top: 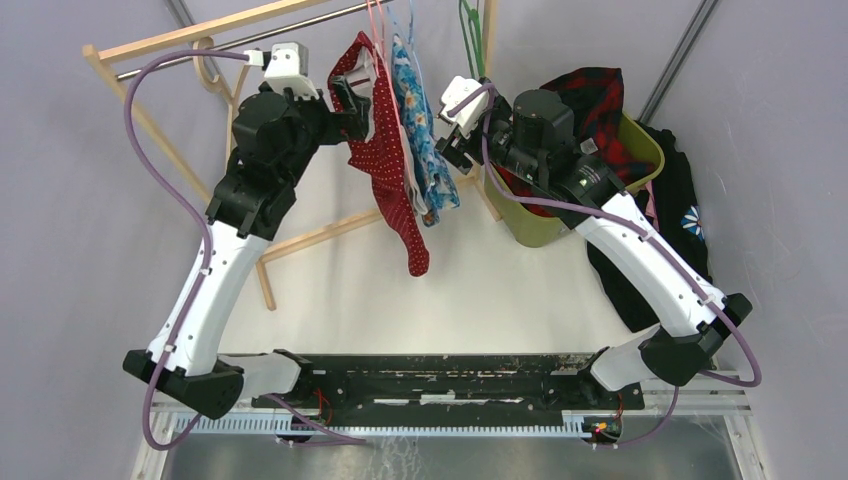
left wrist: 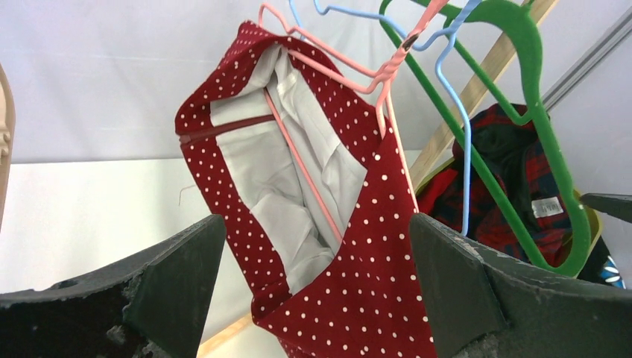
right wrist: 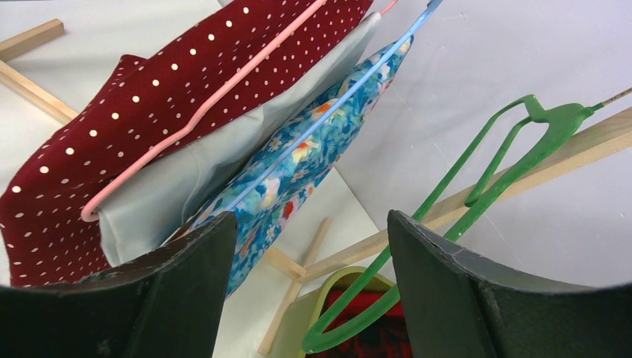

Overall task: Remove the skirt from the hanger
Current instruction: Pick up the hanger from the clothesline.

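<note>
A red skirt with white dots point(top: 385, 160) hangs on a pink wire hanger point(left wrist: 305, 175) from the rail, its grey lining point(left wrist: 287, 149) showing. My left gripper point(top: 350, 100) is open at the skirt's left side; in the left wrist view the dotted cloth point(left wrist: 373, 276) fills the space beyond the wide jaws of the left gripper point(left wrist: 314, 224). A blue floral skirt point(top: 425, 140) hangs right beside it on a blue hanger point(right wrist: 328, 101). My right gripper point(top: 455, 125) is open just right of the floral skirt, and nothing lies between the fingers of the right gripper point(right wrist: 311, 216).
An empty green hanger point(top: 470, 35) hangs on the rail point(top: 200, 50) of the wooden rack point(top: 150, 45). A green bin point(top: 640, 140) holding red plaid cloth point(top: 600, 95) stands at the right. Dark clothes point(top: 680, 200) lie beyond the bin.
</note>
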Action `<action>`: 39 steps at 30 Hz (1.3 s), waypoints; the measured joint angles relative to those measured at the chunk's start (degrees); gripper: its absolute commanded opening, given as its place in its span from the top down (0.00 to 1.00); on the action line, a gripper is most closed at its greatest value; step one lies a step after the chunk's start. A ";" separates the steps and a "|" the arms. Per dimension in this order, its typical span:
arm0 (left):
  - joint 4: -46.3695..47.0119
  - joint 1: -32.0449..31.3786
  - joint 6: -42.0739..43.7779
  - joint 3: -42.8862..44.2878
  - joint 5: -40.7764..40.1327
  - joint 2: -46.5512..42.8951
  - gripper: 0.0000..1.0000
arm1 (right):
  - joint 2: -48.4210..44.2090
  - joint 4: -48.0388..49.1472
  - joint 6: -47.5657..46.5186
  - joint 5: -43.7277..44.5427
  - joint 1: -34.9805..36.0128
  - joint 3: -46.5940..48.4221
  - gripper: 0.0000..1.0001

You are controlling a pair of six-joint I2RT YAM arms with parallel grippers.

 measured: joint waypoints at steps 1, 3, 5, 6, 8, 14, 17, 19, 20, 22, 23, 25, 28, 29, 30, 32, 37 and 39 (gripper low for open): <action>0.17 0.00 0.00 0.00 0.00 -0.28 0.01 | 0.00 0.00 0.00 0.00 0.00 0.00 0.20; 0.68 0.00 0.00 0.02 0.04 -0.24 0.01 | 0.00 0.00 0.00 0.00 0.00 0.00 0.20; 0.74 0.00 0.00 0.02 0.11 0.52 0.01 | 0.00 0.00 -0.02 0.02 0.00 0.00 0.20; 0.76 0.00 0.00 0.02 0.20 1.11 0.01 | 0.00 0.00 -0.02 0.02 0.00 0.00 0.20; 0.72 0.00 -0.02 0.02 0.44 2.36 0.01 | 0.00 0.00 -0.04 0.04 0.00 0.00 0.20; 0.66 0.00 -0.17 0.11 1.14 5.31 0.01 | 0.00 0.02 -0.37 0.26 0.00 0.00 0.20; 0.63 0.00 -0.39 0.68 1.68 5.62 0.01 | 0.00 0.02 -0.57 0.37 0.00 -0.02 0.20; 0.70 0.00 -0.81 1.25 2.03 5.57 0.01 | 0.00 0.13 -0.74 0.66 0.00 -0.11 0.20; 0.70 0.00 -0.90 1.55 2.12 5.55 0.01 | 0.00 0.26 -0.81 0.70 -0.02 -0.17 0.20; 0.83 0.00 -1.20 1.84 2.73 5.35 0.01 | 0.00 0.42 -0.90 0.90 -0.02 -0.35 0.20; 0.92 0.00 -1.64 1.84 3.34 5.11 0.01 | 0.00 0.42 -0.87 1.01 -0.02 -0.39 0.20; 0.96 0.00 -1.90 1.84 3.65 4.98 0.01 | 0.02 0.42 -0.90 1.09 -0.02 -0.39 0.20; 1.18 0.00 -2.27 1.84 4.57 4.74 0.01 | 0.02 0.44 -0.87 1.07 -0.02 -0.39 0.20; 1.18 0.00 -2.32 1.84 4.66 4.72 0.01 | 0.04 0.44 -0.87 1.09 -0.02 -0.39 0.20; 1.18 0.00 -2.32 1.84 4.79 4.72 0.01 | 0.04 0.44 -0.87 1.09 -0.02 -0.39 0.20; 1.18 0.00 -2.38 1.81 5.05 4.72 0.01 | 0.07 0.44 -0.87 1.09 -0.02 -0.39 0.20; 1.86 0.00 -3.87 1.81 6.10 4.81 0.01 | 0.07 0.44 -0.92 1.11 -0.02 -0.39 0.20; 2.54 0.00 -4.66 1.81 6.54 5.05 0.01 | 0.07 0.44 -0.96 1.11 -0.02 -0.39 0.20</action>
